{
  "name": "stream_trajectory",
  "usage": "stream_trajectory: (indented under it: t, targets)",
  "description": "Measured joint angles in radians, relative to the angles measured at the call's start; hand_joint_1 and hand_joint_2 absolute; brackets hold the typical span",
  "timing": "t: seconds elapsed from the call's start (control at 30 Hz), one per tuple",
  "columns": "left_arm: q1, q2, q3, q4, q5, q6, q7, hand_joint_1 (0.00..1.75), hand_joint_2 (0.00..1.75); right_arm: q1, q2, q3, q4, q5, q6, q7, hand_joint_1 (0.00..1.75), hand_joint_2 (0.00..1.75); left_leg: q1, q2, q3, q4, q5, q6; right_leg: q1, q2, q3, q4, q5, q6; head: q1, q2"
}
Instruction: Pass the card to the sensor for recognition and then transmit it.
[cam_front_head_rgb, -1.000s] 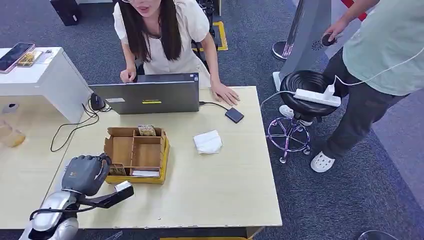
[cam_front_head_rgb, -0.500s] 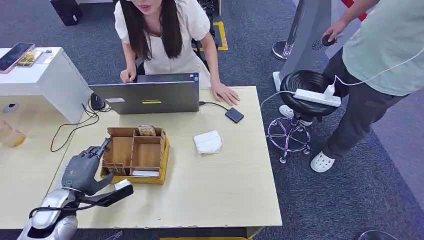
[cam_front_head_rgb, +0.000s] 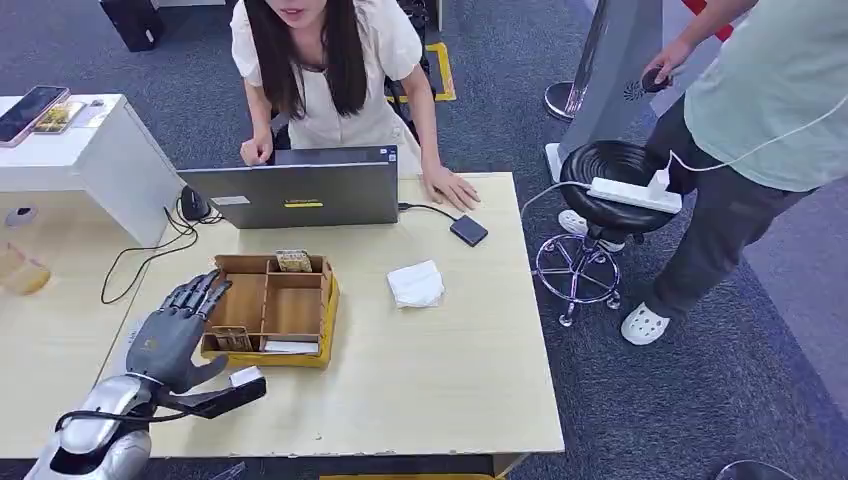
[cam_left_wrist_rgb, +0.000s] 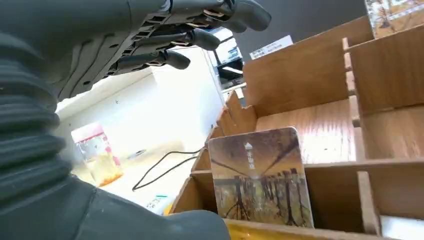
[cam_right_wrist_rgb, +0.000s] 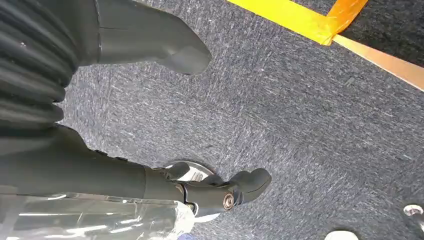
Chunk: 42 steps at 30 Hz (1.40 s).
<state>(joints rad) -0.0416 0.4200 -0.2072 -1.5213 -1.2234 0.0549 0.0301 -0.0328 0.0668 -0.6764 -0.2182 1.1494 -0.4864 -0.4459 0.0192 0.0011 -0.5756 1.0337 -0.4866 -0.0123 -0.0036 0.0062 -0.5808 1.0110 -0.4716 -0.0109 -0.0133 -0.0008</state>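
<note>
A divided wooden box (cam_front_head_rgb: 270, 305) sits on the worktop (cam_front_head_rgb: 440, 370). A card (cam_left_wrist_rgb: 259, 175) stands upright in its near-left compartment, another card (cam_front_head_rgb: 293, 260) in a far one. The left hand (cam_front_head_rgb: 172, 335) hovers beside the box's left wall, fingers spread, holding nothing. The right hand (cam_right_wrist_rgb: 150, 45) hangs over carpet, grasping nothing.

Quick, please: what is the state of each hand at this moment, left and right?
Left hand: open, fingers spread beside the wooden organizer box, holding nothing.
Right hand: hanging over the carpet; open or closed cannot be told.
</note>
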Motion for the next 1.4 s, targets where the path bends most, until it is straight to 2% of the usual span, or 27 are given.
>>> stream_trajectory:
  t: [0.6, 1.4]
  targets:
    - [-0.003, 0.044, -0.036, -0.011, 0.002, -0.013, -0.001, 0.00, 1.75, 0.000, 0.000, -0.001, 0.000, 0.004, 0.000, 0.000, 0.00, 1.75, 0.000, 0.000, 0.000, 0.000, 0.000, 0.000, 0.000, 0.000, 0.000, 0.000, 0.000, 0.000, 0.000, 0.000]
    - [-0.003, 0.045, -0.053, -0.013, 0.013, -0.023, -0.001, 0.00, 1.75, 0.000, 0.000, -0.009, -0.002, 0.006, 0.000, -0.005, 0.00, 1.75, 0.000, 0.000, 0.000, 0.000, 0.000, 0.000, 0.000, 0.000, 0.000, 0.000, 0.000, 0.000, 0.000, 0.000]
